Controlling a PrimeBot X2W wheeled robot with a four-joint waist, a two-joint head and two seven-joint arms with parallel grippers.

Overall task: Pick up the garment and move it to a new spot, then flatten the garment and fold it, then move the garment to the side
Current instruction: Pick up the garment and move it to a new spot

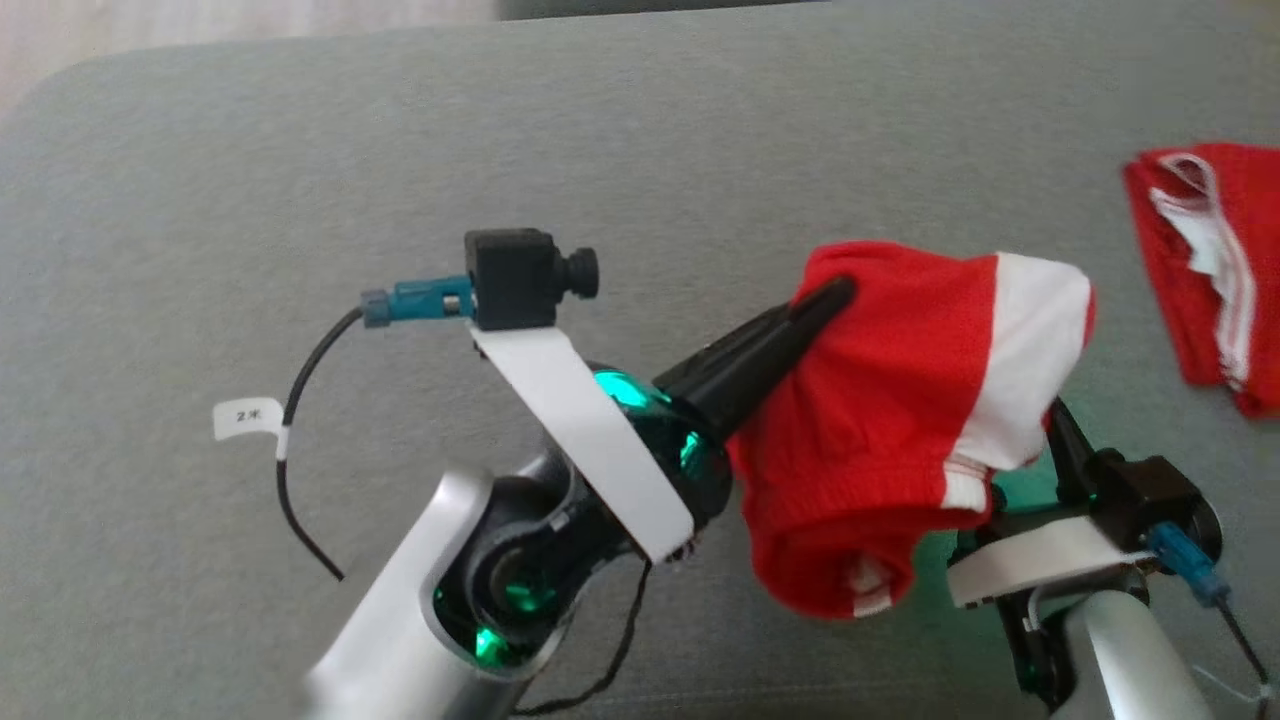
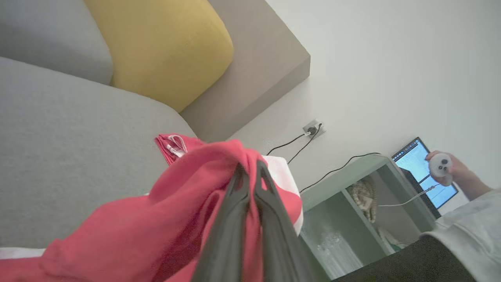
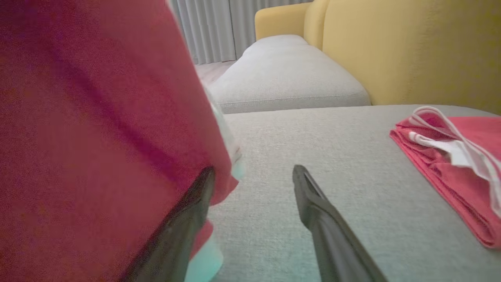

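Head view.
K: Left hand entry?
M: Left hand [image 1: 835, 292] reaches up and to the right from the lower middle, jaws pressed together and clamped on the garment [image 1: 900, 400], red with a white band. The cloth bunches at the tip and hangs over the grey sofa seat [image 1: 300, 180]. Cannot tell whether the lowest fold touches the seat.
K: Anything else lying there?
M: A second red garment [image 1: 1205, 270], folded, white trim, at the far right edge, apart from the held one.

Left wrist view.
K: Grip confirmed?
M: Yes. Jaws side by side, no gap, red cloth draped over and around them. Beyond the seat: a yellow cushion [image 2: 164, 47], a pale green shelf [image 2: 340, 179], and a person [image 2: 467, 184] holding a white controller [image 2: 440, 164] beside a lit laptop screen [image 2: 411, 162].

Right wrist view.
K: Right hand?
M: Right hand [image 3: 254, 170] spread wide, gripping nothing. The held garment hangs at the left and covers part of one jaw; the other jaw stands bare above the seat. The second red garment lies at the right, apart from both jaws.
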